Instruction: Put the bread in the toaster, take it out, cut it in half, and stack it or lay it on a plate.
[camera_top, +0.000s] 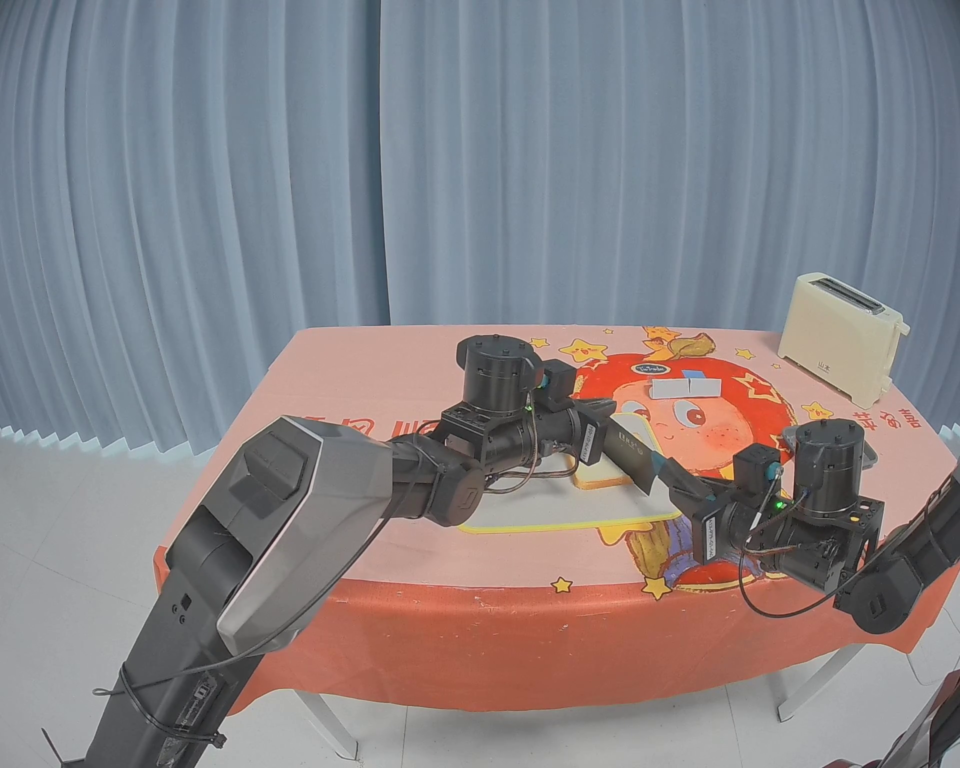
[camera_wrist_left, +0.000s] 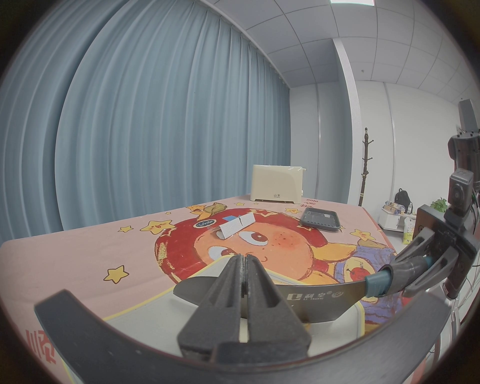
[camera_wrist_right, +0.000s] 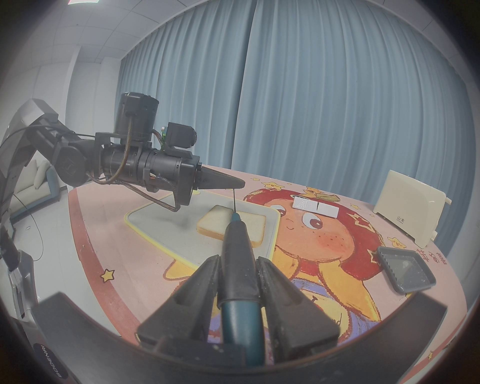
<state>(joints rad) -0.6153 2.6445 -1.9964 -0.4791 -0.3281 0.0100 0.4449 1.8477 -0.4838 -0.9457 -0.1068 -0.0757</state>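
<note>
Teal-handled knife (camera_wrist_left: 320, 297) sits clamped in the right gripper (camera_wrist_right: 238, 261), blade upright over the bread slice (camera_wrist_right: 212, 226) on the white cutting board (camera_wrist_right: 165, 225). The left gripper (camera_wrist_left: 243, 260) hovers just above the slice, fingers pressed together, holding nothing.

Bright even indoor light, ceiling panel (camera_wrist_left: 352, 2) glowing, soft shadows, fisheye-curved wrist views, dark corners

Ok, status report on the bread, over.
Right claw shut on knife, held over bread. Left claw shut, empty, close beside knife. Bread on board, looks uncut.
</note>
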